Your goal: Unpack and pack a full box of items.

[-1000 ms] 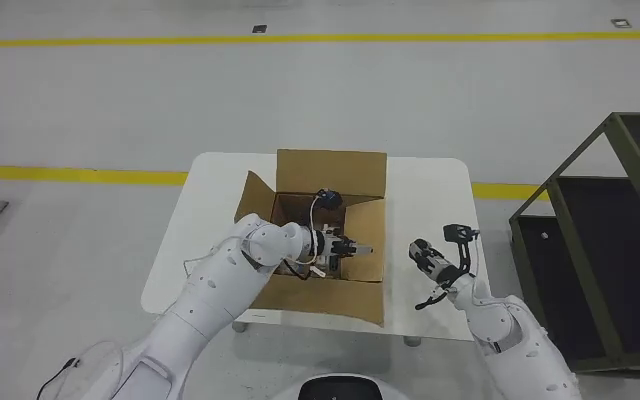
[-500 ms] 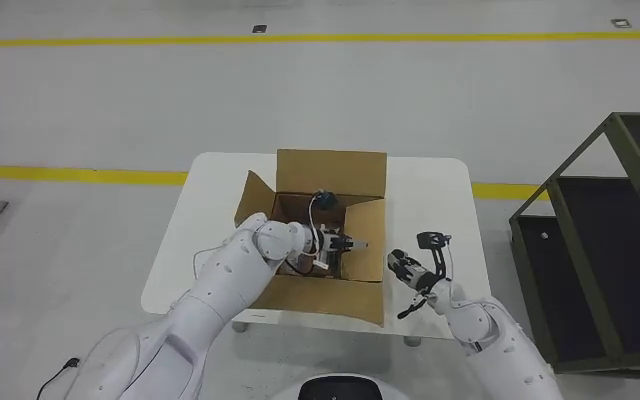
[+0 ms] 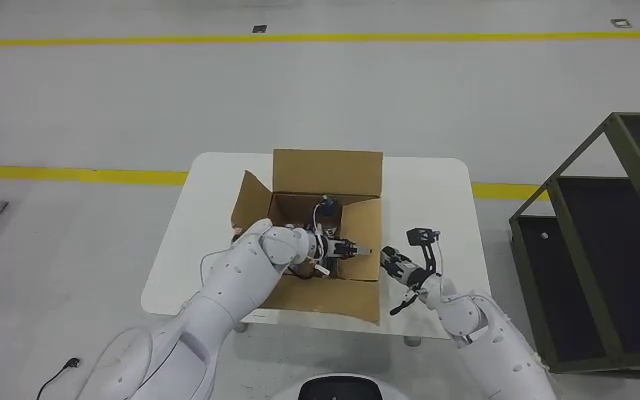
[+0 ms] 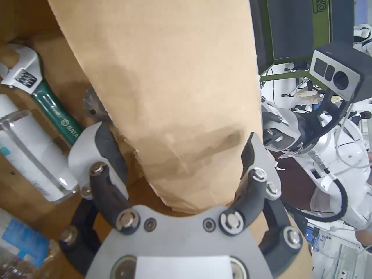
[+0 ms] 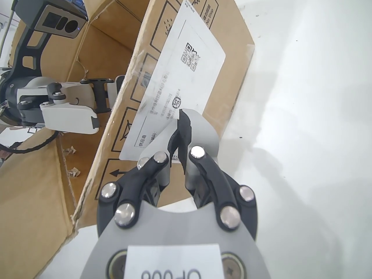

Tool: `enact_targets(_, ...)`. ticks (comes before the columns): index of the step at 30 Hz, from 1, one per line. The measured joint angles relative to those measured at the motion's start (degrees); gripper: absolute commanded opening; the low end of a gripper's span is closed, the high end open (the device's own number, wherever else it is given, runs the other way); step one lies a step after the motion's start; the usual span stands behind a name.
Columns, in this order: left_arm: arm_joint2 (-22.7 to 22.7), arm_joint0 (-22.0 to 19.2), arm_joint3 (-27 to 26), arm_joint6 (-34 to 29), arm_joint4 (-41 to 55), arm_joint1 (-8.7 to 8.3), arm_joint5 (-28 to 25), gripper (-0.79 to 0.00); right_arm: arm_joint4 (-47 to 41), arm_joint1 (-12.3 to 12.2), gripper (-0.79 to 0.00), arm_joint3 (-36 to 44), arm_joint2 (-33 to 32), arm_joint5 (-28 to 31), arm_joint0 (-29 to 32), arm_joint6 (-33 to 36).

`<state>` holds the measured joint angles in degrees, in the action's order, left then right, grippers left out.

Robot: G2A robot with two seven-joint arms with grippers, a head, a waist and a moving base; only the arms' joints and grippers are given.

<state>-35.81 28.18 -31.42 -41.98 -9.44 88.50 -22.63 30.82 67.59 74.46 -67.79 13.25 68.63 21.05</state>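
Observation:
An open cardboard box [image 3: 330, 172] stands mid-table. My left gripper [image 3: 350, 247] is inside it, open, its fingers [image 4: 100, 143] straddling the box's right flap [image 4: 174, 73] without pinching it. Within the box lie a green-handled wrench [image 4: 43, 94], a clear bottle with a white label [image 4: 29, 152] and a plastic-wrapped pack [image 4: 23, 242]. My right gripper [image 5: 181, 123] is shut, its tips against the outer face of the box's right side wall at the white shipping label [image 5: 186, 68]. From the top it sits just right of the box [image 3: 392, 268].
The white table [image 3: 190, 240] has bare room to the left and right of the box. A green metal rack [image 3: 590, 230] stands on the floor at the far right. Torn cardboard bits lie on the box's near flap [image 5: 69, 172].
My right arm has swung left from the open table up to the box's right side wall. The left gripper stayed inside the box, and the box shifted slightly left.

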Motion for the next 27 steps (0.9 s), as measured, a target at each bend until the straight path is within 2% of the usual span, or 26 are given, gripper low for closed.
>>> enact_targets(8, -3.7, -0.8, 1.0, -4.6, 8.7, 0.38, -1.9, 0.000, 0.0, 0.2, -0.785, -0.2, 0.1, 0.4, -0.4, 0.2)
enact_targets(16, -8.0, -1.1, -2.4, -8.7, 14.9, -0.64, -3.1, 0.000, 0.3, 0.0, -0.785, 1.2, -1.1, -0.1, 0.0, 0.1)
enact_targets(22, -9.1, -0.4, -9.6, -10.4, 16.7, -0.83, -3.6, 0.000, 0.3, -1.0, -0.785, 6.4, -7.2, -5.2, 3.9, -2.8)
enact_targets(27, -7.2, -0.5, -13.3, -9.9, 16.8, 0.47, -3.5, 0.000, -0.7, -2.0, -0.785, 14.3, -15.8, -11.4, 9.0, -6.5)
